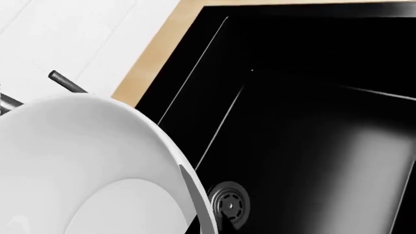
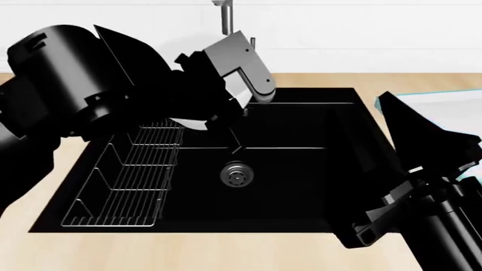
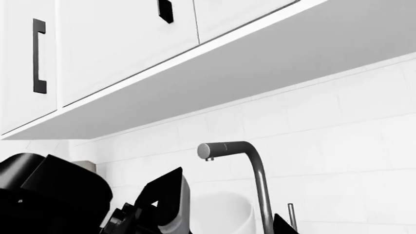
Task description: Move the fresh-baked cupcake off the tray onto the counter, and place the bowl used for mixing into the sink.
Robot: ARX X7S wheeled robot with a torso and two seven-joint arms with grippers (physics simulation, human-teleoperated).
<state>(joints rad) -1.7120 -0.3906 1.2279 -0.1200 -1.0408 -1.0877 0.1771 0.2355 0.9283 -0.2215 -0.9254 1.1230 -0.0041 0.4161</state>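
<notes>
Item: bowl [image 1: 85, 165], white, round and deep, is held tilted above the sink [image 2: 301, 180], on its far side near the tap [image 3: 250, 175]; in the left wrist view its rim fills the near part of the frame, with the black basin and the round steel drain [image 1: 229, 204] seen beyond and below it. Item: left gripper [image 2: 241, 96], seen in the head view at 11 o'clock of the drain, is closed on the bowl's rim, the bowl showing edge-on as a grey-white shape between the fingers. Item: sink, black, rectangular and recessed, is set into the pale wood-grain surface [image 2: 226, 251]; a wire rack [image 2: 132, 175] lies in its left part, at 9 o'clock of the drain. Item: tap, tall and steel, stands at 12 o'clock of the drain against the white tiled wall [image 3: 351, 126], with white cupboards [image 3: 110, 44] above it in the right wrist view. Item: right gripper, whose black arm is seen at 4 o'clock of the drain in the head view, is raised over the sink's right edge; whether its fingers are wide or narrow cannot be told. Item: tray [image 2: 452, 107], of which the light blue rim and white inside are seen at 2 o'clock of the drain, rests on the surface and is partly hidden by the right arm. Item: cupcake, not seen in any view.
</notes>
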